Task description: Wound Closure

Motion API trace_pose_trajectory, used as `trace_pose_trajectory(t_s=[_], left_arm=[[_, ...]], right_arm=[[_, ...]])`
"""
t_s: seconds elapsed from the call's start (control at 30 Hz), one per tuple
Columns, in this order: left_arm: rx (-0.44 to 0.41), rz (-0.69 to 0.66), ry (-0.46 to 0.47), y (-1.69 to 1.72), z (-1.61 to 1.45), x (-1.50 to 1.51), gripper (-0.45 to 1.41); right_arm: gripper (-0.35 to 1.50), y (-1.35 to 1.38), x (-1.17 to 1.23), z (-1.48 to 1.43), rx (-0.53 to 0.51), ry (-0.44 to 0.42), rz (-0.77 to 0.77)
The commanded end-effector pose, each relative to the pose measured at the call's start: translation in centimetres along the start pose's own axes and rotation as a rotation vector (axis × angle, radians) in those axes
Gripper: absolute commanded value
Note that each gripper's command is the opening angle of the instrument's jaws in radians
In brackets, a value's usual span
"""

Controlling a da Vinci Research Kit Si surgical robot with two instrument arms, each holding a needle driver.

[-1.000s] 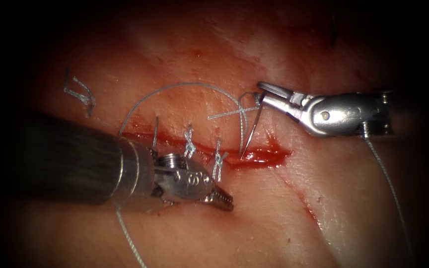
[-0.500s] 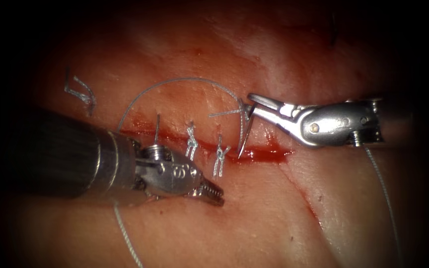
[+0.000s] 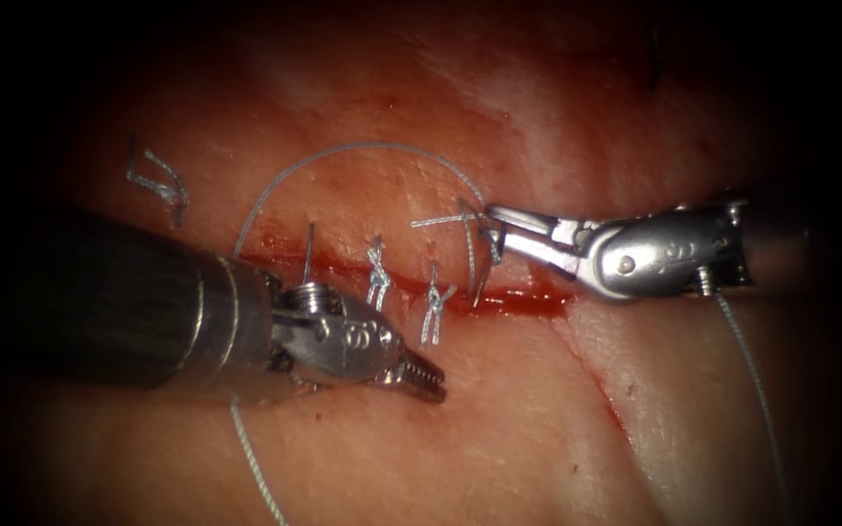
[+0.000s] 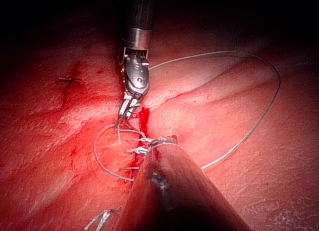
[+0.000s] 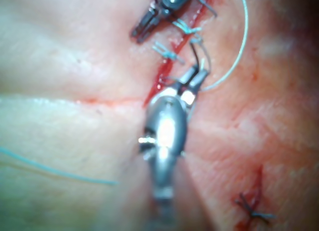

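So the needle [image 3: 480, 263] is sitting at the open right-hand end of the cut [image 3: 523, 300], just right of the last knot [image 3: 434, 310]. It's standing pretty much upright in the endoscope view, long axis running top to bottom, with the tip pointing down and touching the red fluid [image 3: 514, 302] at the wound edge. I can't tell if the tip is actually in the tissue [image 3: 499, 419] yet.

My right tool [image 3: 495, 226] is at the needle near its upper end, with the jaws standing apart, coming in flat from the right. So the needle is hanging almost square to the jaws.

The thread [image 3: 363, 151] is arcing from up there over the far side and back to the left.

My left tool [image 3: 421, 378] is parked on the near side of the cut, jaws pressed together, holding nothing as far as I can see. It's lying down-left of the needle tip, and the right tool is clearly the closer one.
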Motion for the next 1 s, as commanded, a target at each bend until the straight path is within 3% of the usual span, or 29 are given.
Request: trace_pose_trajectory(t_s=[0.03, 0.23, 0.7, 1.0], left_arm=[[0.0, 0.001, 0.001, -0.01, 0.08, 0.0, -0.21], [0.002, 0.0, 0.001, 0.0, 0.1, 0.0, -0.21], [0.008, 0.002, 0.002, 0.0, 0.13, -0.02, -0.2], [0.007, 0.002, 0.002, 0.01, 0.13, -0.02, -0.2]], right_arm=[[-0.35, 0.01, -0.07, 0.06, 0.002, 0.018, 0.016], [-0.35, 0.09, -0.08, 0.09, 0.006, 0.087, 0.09], [-0.35, 0.15, -0.1, 0.1, 0.098, 0.104, 0.146], [-0.35, 0.22, -0.21, 0.14, 0.124, 0.086, 0.025]])
